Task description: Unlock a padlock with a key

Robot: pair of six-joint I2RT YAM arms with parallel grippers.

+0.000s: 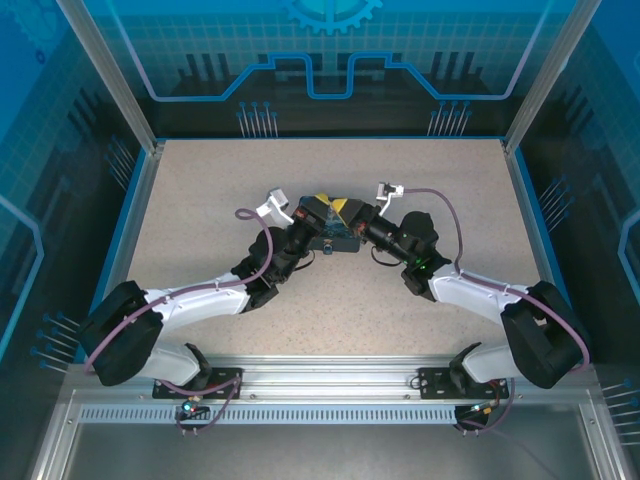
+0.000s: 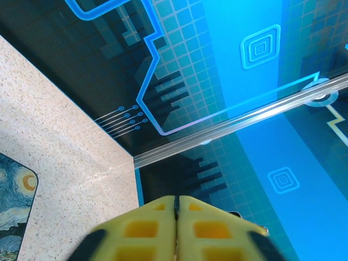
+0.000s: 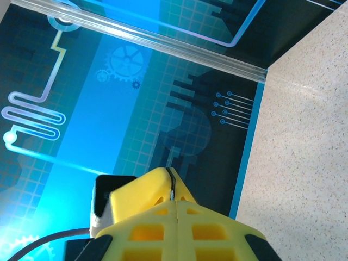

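Left pincer (image 2: 176,220) and right pincer (image 3: 173,198), both clenched on nothing discernible, meet over the dark blue swirl-printed box (image 1: 336,240), clear of all edges of the speckled worktop (image 1: 200,200); padlock visible on the box's front, key hidden, unlocking likely unfinished

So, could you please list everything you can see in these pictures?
Box: one, dark blue with a swirl print, mid-table, between the two grippers.
Padlock: one, small, on the front of the box.
Table: one, beige speckled, under everything.
Wall panels: blue with circuit patterns, around the table's far and side edges.
Rail: one, silver metal, at the near edge, carrying the arm bases.
Arms: two, white and black with purple cables, reaching from the rail to the box.
Left gripper: one, yellow fingers pressed together, at the box.
Right gripper: one, yellow fingers pressed together, at the box.
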